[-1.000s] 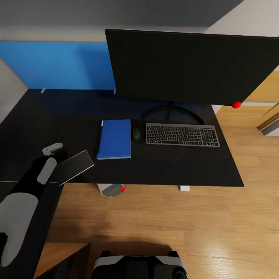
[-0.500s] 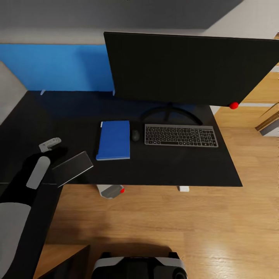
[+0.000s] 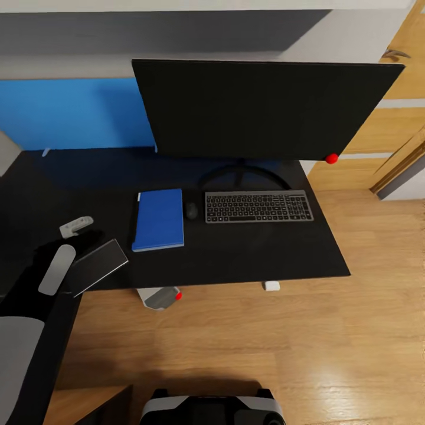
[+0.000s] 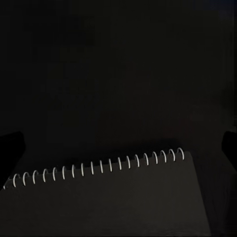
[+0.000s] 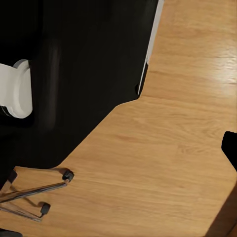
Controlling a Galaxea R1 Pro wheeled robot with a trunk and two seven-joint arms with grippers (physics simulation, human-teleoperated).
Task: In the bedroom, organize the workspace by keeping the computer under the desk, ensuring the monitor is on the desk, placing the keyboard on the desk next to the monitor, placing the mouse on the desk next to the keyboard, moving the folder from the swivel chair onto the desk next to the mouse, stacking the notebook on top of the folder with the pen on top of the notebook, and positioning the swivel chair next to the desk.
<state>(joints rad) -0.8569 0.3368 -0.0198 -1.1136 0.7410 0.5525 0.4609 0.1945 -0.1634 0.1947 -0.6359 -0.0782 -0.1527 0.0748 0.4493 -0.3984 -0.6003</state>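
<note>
Left gripper (image 3: 79, 251) at lower left of the head view, open, the notebook (image 3: 97, 267) lying on the desk by its near edge. Spiral binding of that notebook seen across the lower part of the left wrist view. Right gripper's spread impossible to tell. At frame centre: monitor (image 3: 260, 109) upright on the desk, keyboard (image 3: 258, 206) before it, mouse (image 3: 190, 211) just left, then folder (image 3: 158, 219). Computer (image 3: 158, 297) under the desk edge. Swivel chair (image 5: 29, 195) base seen at lower left of the right wrist view.
</note>
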